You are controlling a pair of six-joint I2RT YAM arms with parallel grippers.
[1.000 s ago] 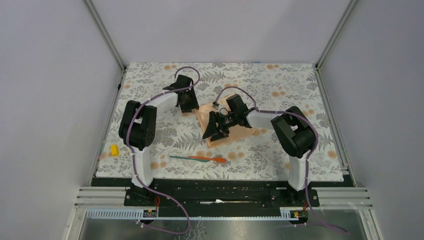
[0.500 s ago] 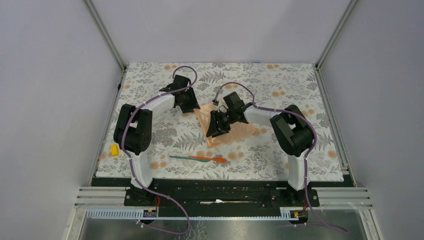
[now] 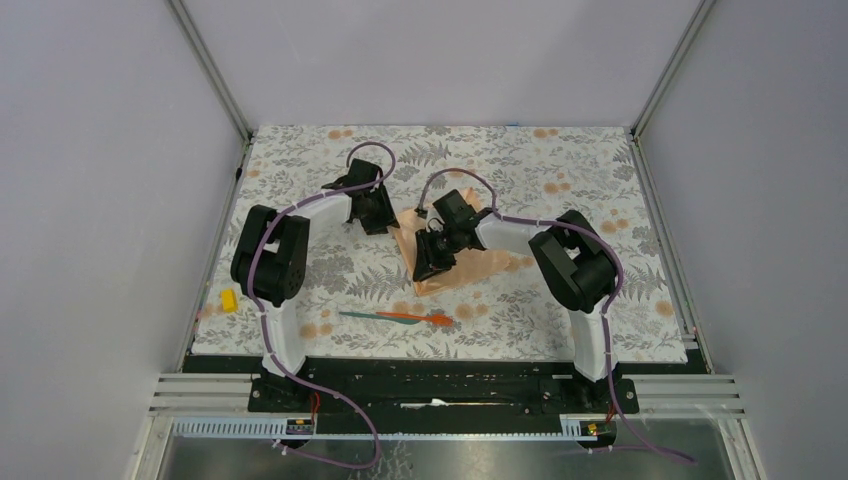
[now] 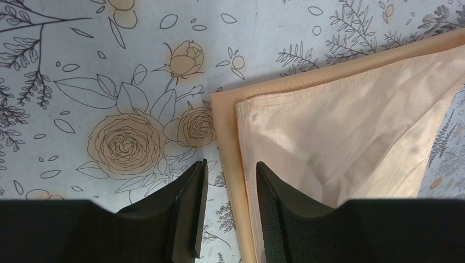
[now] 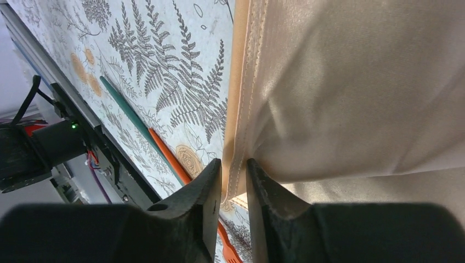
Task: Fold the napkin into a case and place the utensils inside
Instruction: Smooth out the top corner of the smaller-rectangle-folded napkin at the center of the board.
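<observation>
– Peach-orange napkin [image 3: 478,263], left side first: what does the left gripper [image 4: 230,167] do there?
– It stands about half open over a corner of the napkin. The hem lies in the gap, one finger over the grey floral tablecloth [image 4: 82,66], the other over the cloth. It clamps nothing.
– And the utensils [image 3: 395,317]?
– They lie side by side on the tablecloth, near the napkin's front corner but not touching it, and not yet inside anything.
– What has changed at the right?
– The right gripper [image 5: 233,164] had wide jaws one second ago. Now they are closing on the napkin's stitched hem, which runs between the fingertips.
– What does this mean for the task?
– Probably the next fold begins: the hem is about to be caught and can then be carried over. The case is not formed yet.
</observation>
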